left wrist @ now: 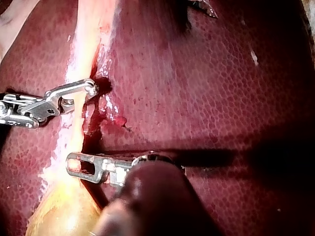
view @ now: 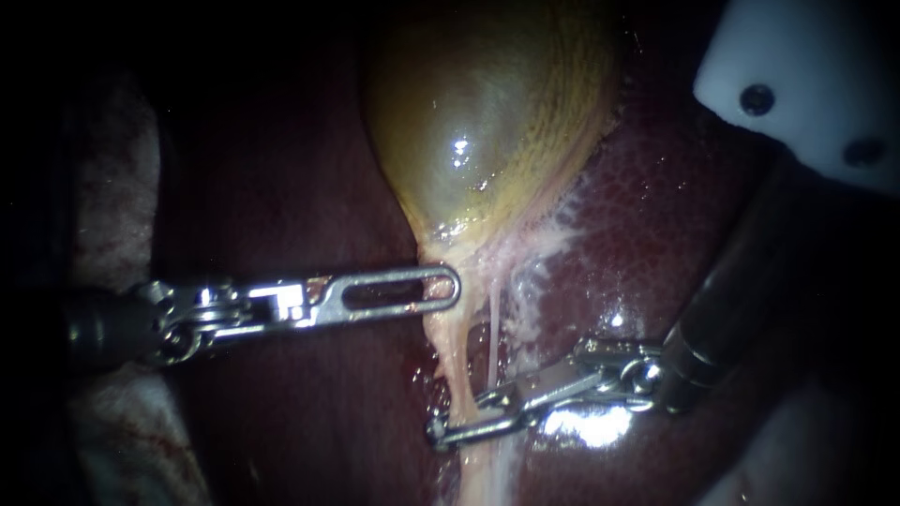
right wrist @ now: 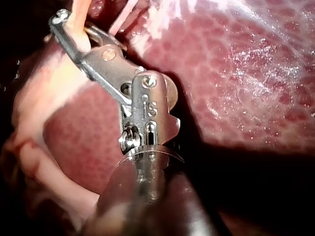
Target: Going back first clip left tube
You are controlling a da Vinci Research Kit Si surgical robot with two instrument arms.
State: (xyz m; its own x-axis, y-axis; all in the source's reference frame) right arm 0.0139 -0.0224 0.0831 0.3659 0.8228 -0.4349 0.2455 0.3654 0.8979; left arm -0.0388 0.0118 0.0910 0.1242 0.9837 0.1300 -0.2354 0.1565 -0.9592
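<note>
Liver (view: pixel 675 215): dark red, mottled, wet sheen, fills most of every view. Gallbladder (view: pixel 487 112): yellow-green, glossy, lies on the liver at upper centre in the endoscope view and narrows downward to a pale neck. White plastic part (view: pixel 816 66) w/ two dark screw heads sits in the upper right corner, above the dark shaft of the right instrument.

Left instrument (view: pixel 448 287) comes in level from the left. Its pincer is long and slotted, flat side to the camera, closed on the gallbladder's neck just below the body; pink tissue shows through the far end of the slot. Left wrist view agrees: slotted pincer tip lies across the pale band where it leaves the yellow sac.

Right instrument (view: pixel 459 417) comes in from the right, lower down, angled slightly downward toward its tip. Pincer closed at the tips: two thin jaws w/ a gap, straddling the left tube (view: pixel 454 365). Right wrist view shows the pale tube running through that gap, one jaw either side.

Left tube is the thicker yellowish strand running down from the neck, btw the two pincers and on past the lower edge. A thinner pale strand (view: pixel 492 337) runs just beside it on the right, ending at the right pincer's upper jaw. Can't make out a clip on the tube.
</note>
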